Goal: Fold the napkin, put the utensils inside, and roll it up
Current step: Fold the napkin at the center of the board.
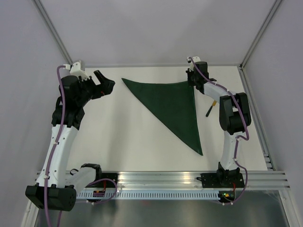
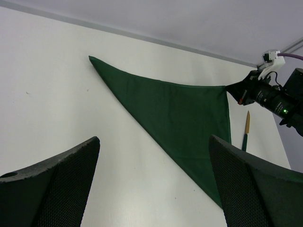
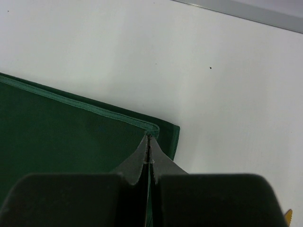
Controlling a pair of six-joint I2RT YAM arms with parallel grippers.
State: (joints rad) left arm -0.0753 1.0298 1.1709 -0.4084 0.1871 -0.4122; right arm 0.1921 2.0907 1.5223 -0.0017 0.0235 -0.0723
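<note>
The dark green napkin (image 1: 175,106) lies on the white table folded into a triangle, its long edge running from the far left corner to the near right tip. My right gripper (image 1: 191,78) sits at the napkin's far right corner. In the right wrist view its jaws (image 3: 148,135) are shut on the hemmed corner of the napkin (image 3: 57,132), with green cloth showing between them. A slim utensil (image 1: 209,109), yellow-orange and dark, lies just right of the napkin, partly under the right arm. My left gripper (image 1: 105,85) hovers left of the cloth, open and empty (image 2: 154,139).
The table's back edge (image 1: 156,66) meets the wall just behind the napkin. A metal rail (image 1: 161,182) with both arm bases runs along the near edge. Bare white table (image 1: 128,137) lies between the left arm and the cloth.
</note>
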